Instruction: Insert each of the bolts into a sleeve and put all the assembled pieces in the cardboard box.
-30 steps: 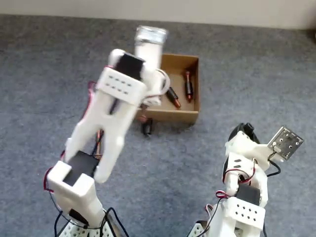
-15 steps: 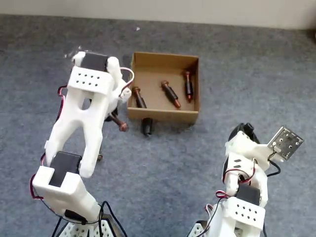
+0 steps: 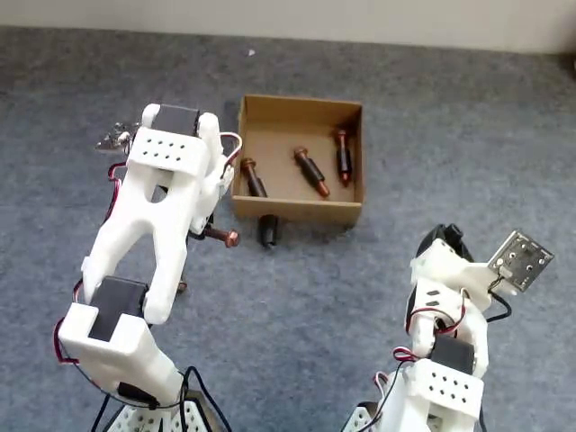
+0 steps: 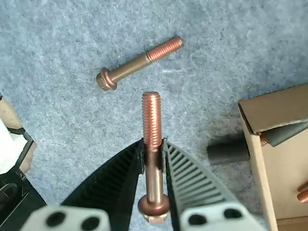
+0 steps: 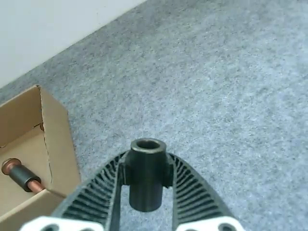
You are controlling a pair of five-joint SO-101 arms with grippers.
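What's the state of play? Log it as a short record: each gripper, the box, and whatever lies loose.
left gripper: shut on the held bolt, threaded end sticking out past the tips
right gripper: shut on the held sleeve
cardboard box: three assembled pieces inside
loose on the carpet: one loose bolt; one loose sleeve just outside the box's near wall

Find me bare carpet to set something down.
Bare carpet: right of the cardboard box, and between left arm and right arm, short of the loose sleeve. Crowded: the box's left front corner, with the left end effector and its bolt.
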